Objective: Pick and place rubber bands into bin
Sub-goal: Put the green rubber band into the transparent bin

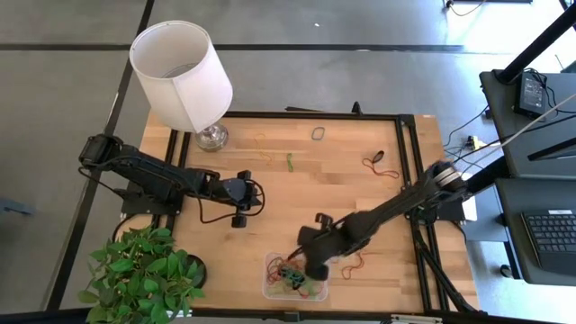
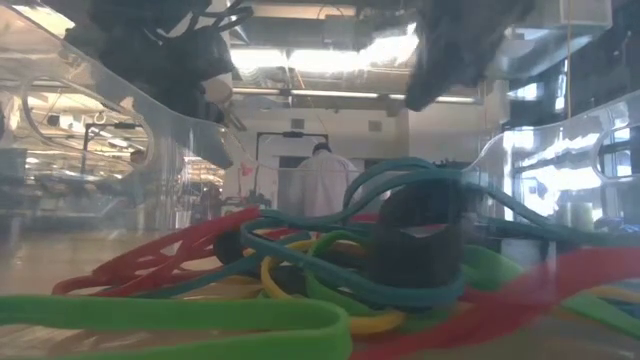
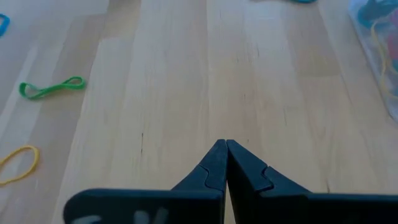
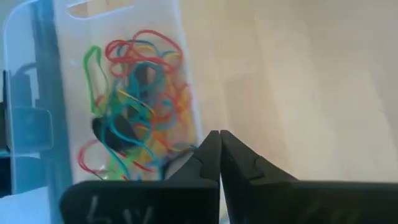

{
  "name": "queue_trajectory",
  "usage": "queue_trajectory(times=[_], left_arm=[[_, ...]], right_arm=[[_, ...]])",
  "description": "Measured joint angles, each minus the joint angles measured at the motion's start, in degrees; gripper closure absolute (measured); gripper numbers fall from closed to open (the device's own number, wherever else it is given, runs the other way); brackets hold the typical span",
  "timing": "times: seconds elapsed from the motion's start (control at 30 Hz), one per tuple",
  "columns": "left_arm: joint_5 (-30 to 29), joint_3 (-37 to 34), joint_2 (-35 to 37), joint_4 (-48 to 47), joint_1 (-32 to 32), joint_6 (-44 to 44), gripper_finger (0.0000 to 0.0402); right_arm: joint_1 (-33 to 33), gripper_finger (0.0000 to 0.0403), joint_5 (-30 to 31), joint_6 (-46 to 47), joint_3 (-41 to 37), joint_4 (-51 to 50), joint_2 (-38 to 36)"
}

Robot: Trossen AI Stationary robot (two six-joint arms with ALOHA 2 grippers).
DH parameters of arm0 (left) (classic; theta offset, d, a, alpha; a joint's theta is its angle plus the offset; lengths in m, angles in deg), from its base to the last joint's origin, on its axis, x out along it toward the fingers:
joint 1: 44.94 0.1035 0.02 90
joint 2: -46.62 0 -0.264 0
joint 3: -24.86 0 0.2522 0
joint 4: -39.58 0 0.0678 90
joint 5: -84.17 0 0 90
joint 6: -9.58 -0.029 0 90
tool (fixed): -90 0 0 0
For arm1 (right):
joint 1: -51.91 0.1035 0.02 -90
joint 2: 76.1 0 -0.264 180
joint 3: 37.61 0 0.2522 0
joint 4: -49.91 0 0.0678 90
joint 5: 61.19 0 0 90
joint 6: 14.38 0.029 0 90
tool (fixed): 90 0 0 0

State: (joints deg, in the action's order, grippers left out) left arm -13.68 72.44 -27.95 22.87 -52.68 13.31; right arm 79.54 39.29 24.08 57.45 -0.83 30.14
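We see the right tool moving above the rim of the small clear plastic rectangular bin near the front edge of the pale wooden table, its two dark fingers pressed together with no band visible between them. The bin already holds a tangled heap of thin elastic rubber bands in red, green, yellow and teal. More loops lie loose on the table: a green band, a grey one and a red-and-black one toward the back, and a red one just beside the bin. The left tool waits over bare wood near the table's middle, also pinched shut and empty.

We judge the main risk to be snagging: the right tool is well above the heap, but dipping into it could drag a loop out over the rim. Thin bands lying flat may also slip a pinch entirely.
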Motion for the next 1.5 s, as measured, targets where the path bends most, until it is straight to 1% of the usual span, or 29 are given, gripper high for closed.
queue_trajectory(times=[0.13,0.27,0.4,0.5,0.6,0.73,0.87,0.97,1.1,1.33,1.5], left_arm=[[-0.5,1.8,0.0,-0.2,0.0,0.0,0.0399],[-4.0,4.9,-1.2,-0.6,0.0,0.0,0.04],[-5.6,10.2,-5.2,-2.7,0.9,0.0,0.0399],[-6.0,15.6,-9.7,-6.2,1.9,0.2,0.04],[-6.1,22.5,-14.7,-11.9,2.9,0.5,0.0399],[-8.1,32.5,-21.6,-20.8,4.7,5.8,0.0398],[-9.0,42.3,-28.0,-28.3,7.5,12.6,0.0398],[-6.2,48.7,-32.1,-31.8,10.2,14.2,0.0398],[-4.2,54.3,-36.1,-34.2,14.1,18.7,0.0389],[0.5,55.8,-39.4,-34.7,22.0,30.2,0.0332],[3.5,55.8,-41.3,-34.1,25.7,35.3,0.0292]], right_arm=[[-1.3,0.0401,0.0,-2.7,-11.8,7.2,-9.3],[-2.5,0.0399,0.0,-4.7,-23.4,12.3,-19.0],[-3.7,0.0399,-0.1,-5.6,-34.3,16.6,-29.2],[-4.5,0.0399,0.0,-5.8,-41.2,17.6,-36.4],[-5.1,0.0398,0.0,-6.0,-46.6,17.9,-43.1],[-5.8,0.0398,0.1,-6.2,-52.1,17.6,-49.7],[-5.8,0.0398,0.0,-5.5,-56.1,17.5,-52.8],[-5.8,0.0398,0.0,-4.1,-57.7,18.0,-53.3],[-5.8,0.0398,0.1,-1.2,-58.4,17.9,-53.1],[-5.8,0.0398,0.1,-1.4,-58.4,17.7,-53.0],[-5.8,0.0398,0.9,-2.8,-58.4,17.3,-53.0]])
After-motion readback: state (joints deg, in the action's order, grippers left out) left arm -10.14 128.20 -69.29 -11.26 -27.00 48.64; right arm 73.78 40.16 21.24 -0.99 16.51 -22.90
